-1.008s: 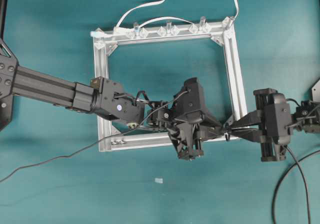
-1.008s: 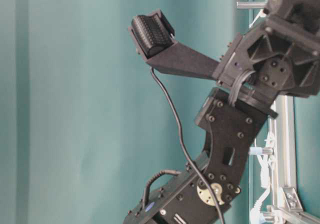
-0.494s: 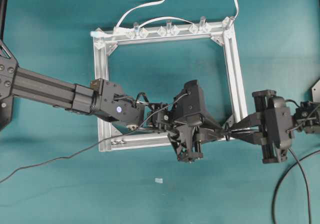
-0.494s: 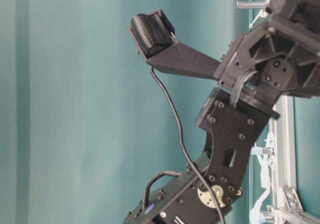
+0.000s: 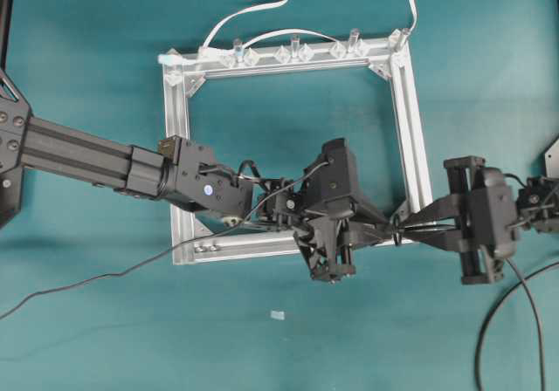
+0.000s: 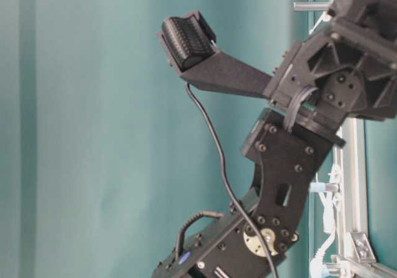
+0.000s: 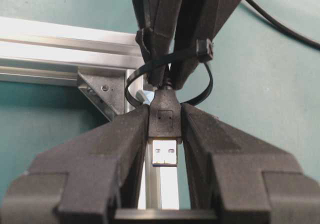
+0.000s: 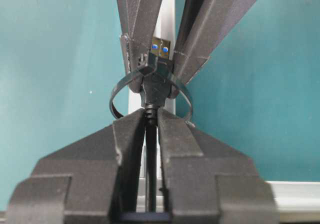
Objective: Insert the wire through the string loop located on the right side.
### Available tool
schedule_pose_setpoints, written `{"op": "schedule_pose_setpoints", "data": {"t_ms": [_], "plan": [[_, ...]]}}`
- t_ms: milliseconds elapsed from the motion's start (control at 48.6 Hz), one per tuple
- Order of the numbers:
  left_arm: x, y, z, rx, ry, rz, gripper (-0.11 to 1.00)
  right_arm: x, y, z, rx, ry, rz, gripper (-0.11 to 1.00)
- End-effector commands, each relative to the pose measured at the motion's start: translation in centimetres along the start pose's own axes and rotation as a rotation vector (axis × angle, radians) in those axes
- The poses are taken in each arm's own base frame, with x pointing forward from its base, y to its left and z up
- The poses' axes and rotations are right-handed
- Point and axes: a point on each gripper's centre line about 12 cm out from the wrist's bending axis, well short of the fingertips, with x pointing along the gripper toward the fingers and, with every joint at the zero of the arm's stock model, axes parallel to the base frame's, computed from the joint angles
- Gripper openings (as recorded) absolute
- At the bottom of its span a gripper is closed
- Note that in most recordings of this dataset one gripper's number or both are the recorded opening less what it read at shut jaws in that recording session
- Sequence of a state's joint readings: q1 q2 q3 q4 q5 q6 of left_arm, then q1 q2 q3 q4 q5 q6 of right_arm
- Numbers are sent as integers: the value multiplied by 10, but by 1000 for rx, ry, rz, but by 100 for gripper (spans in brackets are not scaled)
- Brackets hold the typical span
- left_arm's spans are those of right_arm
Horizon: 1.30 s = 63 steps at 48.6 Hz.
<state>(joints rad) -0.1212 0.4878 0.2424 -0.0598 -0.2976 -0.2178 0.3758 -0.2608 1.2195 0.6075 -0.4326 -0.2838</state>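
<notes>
The wire runs from the plug to the right, between my right gripper's jaws. Its plug shows a silver tip facing the left wrist camera, and my left gripper is shut on the plug's black body. The string loop circles the plug body, so the tip lies beyond it. Just behind the loop, my right gripper stands with its jaws narrowly apart, one on each side of the wire. In the overhead view both grippers meet at the frame's lower right corner.
The aluminium frame lies mid-table. Clear clips and a flat white cable sit on its far bar. A white scrap lies near the front. Thick black robot cables hang at the right.
My right gripper has eased its jaws slightly apart on the wire and drawn back a little to the right. The left gripper keeps its hold on the plug.
</notes>
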Motion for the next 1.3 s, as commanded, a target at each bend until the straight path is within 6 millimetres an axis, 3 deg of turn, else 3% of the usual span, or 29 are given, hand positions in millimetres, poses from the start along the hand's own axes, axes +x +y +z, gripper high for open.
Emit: {"op": "schedule_pose_setpoints", "data": {"t_ms": [0, 268, 473, 1173, 1276], "plan": [[-7, -7, 20, 9, -39, -15, 22, -6, 0, 2, 6, -15, 13, 24], [-7, -9, 20, 11, -37, -18, 22, -33, -5, 3, 25, -76, 43, 37], [-7, -9, 21, 14, -38, -18, 22, -49, -9, 1, 42, -126, 58, 64], [-8, -9, 20, 15, -29, -16, 22, -52, -11, -1, 45, -133, 57, 66], [-16, -8, 21, 16, -7, -10, 22, -51, -11, -1, 44, -132, 55, 66]]}}
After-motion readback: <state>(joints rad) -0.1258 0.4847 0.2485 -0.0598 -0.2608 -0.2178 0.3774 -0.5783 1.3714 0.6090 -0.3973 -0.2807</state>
